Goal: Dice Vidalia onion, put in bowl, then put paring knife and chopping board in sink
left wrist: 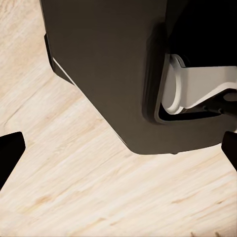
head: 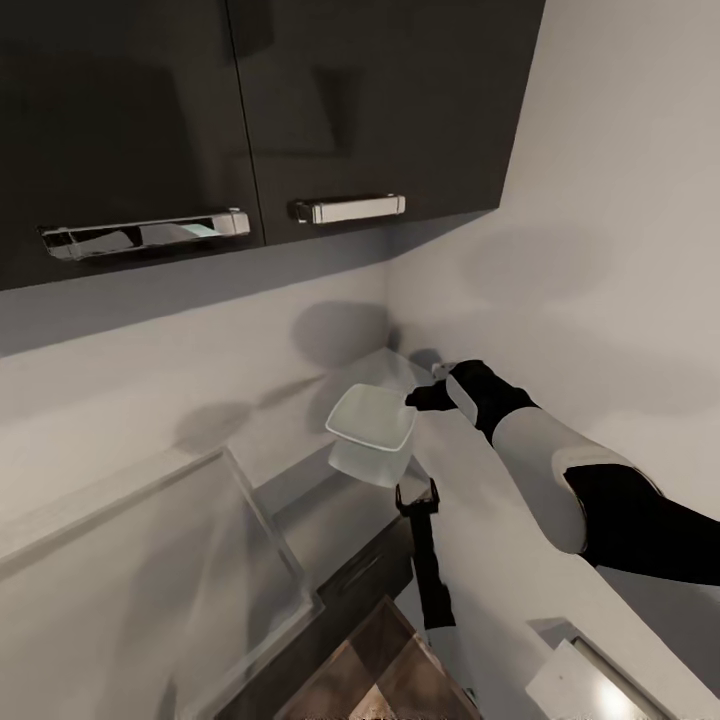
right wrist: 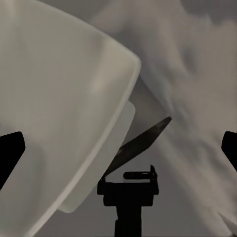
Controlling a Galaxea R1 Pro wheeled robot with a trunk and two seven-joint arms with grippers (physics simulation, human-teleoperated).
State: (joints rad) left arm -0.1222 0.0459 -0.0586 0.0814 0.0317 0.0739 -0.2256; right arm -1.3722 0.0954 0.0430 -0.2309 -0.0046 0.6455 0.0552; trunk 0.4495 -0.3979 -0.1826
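Right tool [head: 425,397]: at the end of the white-and-black arm reaching in from the right; touching the right rim of the bowl; fingers [right wrist: 11,150] seen spread wide apart in the right wrist view, nothing clearly clamped between them.
Bowl [head: 371,420]: white, squarish, tilted, raised above the counter [head: 330,510] near the wall corner; a paler reflection just beneath it; large and close in the right wrist view [right wrist: 59,123].
Left tool [head: 417,496]: out of the head view, low beside the robot base; fingertips [left wrist: 10,150] at the frame edges of the left wrist view, well apart, holding nothing; light wood floor [left wrist: 98,187] and the dark robot base [left wrist: 108,64] beyond.
Cabinets [head: 250,110]: glossy dark, overhead, with two steel bar handles [head: 348,208].
Wall [head: 620,250]: pale grey, behind and right of the bowl.
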